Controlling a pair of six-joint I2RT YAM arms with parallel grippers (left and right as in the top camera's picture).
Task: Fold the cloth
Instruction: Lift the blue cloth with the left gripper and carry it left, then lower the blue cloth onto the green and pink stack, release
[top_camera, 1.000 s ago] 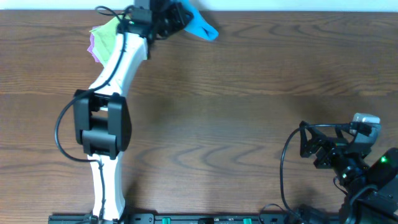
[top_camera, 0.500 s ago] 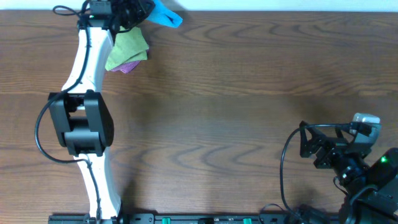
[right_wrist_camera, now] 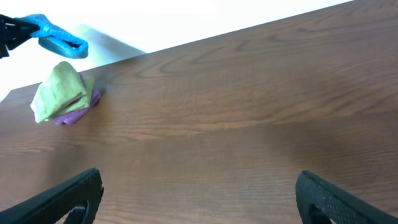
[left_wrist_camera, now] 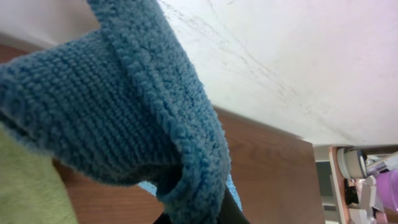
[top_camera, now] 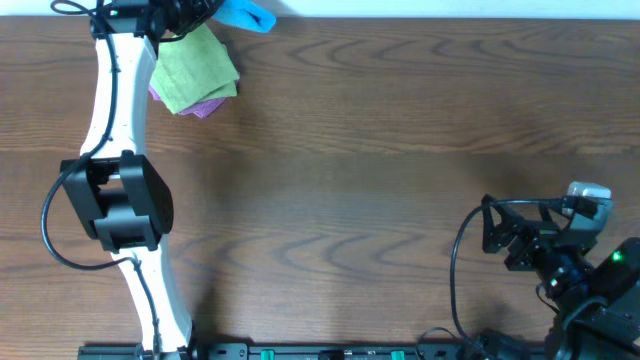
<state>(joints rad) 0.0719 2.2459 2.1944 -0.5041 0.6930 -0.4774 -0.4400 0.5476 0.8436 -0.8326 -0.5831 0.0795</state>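
The left arm (top_camera: 110, 120) is reaching to the far left corner of the desk (top_camera: 400, 150), and the left jaws are pinching the cloth (top_camera: 243, 14), which is hanging bunched at the desk's far edge. In the right wrist view the cloth (right_wrist_camera: 59, 37) is showing as a bright blue crumpled strip held off the surface, with the dark jaws gripping its left end against the white wall behind. In the left wrist view the cloth (left_wrist_camera: 112, 112) is filling about a third of the picture, its looped weave and thick rolled hem draping close to the camera; the fingertips themselves are mostly hidden under the fabric. A folded yellow-green cloth (top_camera: 193, 68) is lying on the desk just in front of the held cloth, close to it but not clearly touching. It is resting on top of a folded purple cloth (top_camera: 205, 105), whose edge is sticking out at the near side. Both are also showing in the right wrist view, the yellow-green cloth (right_wrist_camera: 59, 93) stacked above the purple cloth (right_wrist_camera: 78, 112). The right arm (top_camera: 570, 270) is sitting at the near right corner, well apart from all three cloths. The right jaws are standing spread wide, holding nothing, with bare desk showing between the two fingers.
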